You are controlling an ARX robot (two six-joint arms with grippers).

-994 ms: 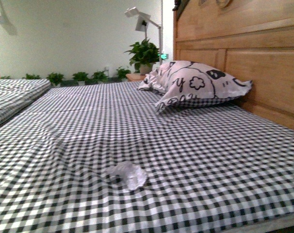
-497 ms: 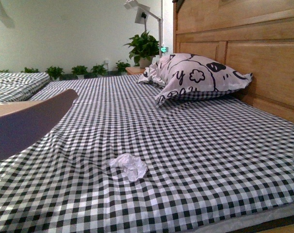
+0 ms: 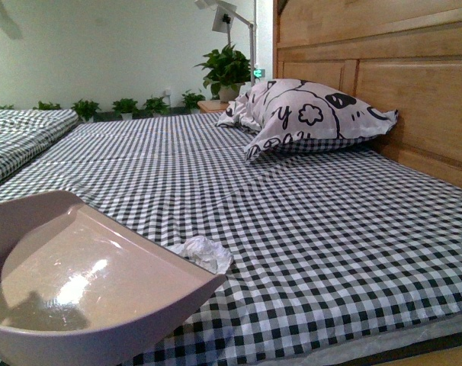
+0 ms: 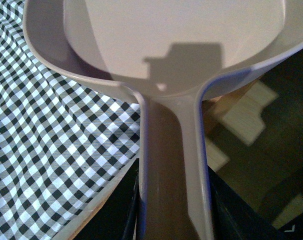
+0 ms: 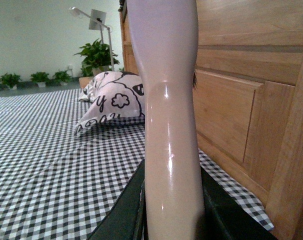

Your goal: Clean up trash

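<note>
One big bed (image 3: 330,252) fills most of the front view. It is soft and wears a sheet of little black and white squares. Behind it on the right stands a tall wooden board (image 3: 383,69). A white pillow (image 3: 315,114) with black drawings leans on that board, far back on the bed. By the far wall there is a green plant (image 3: 226,69).

Low on the left is the dustpan (image 3: 86,290), pinkish and shiny, with its open side facing out over the sheet. I cannot tell if it touches the sheet. In the left wrist view the dustpan's handle runs down between two dark fingers (image 4: 119,215) of the left gripper (image 4: 174,220). They press on it from both sides, so the left gripper is pinching the dustpan by its handle.

In the right wrist view the right gripper (image 5: 171,220) pinches a long handle (image 5: 169,100) of the same pinkish color, standing straight up. Its top end runs out of the picture.

Smallest of all is the trash (image 3: 204,252) — a crumpled white wad. It lies on the sheet right at the dustpan's open edge, so close that they look like they touch. The whole dustpan sits between the trash and the left gripper. How far the right gripper is from the trash I cannot tell.
</note>
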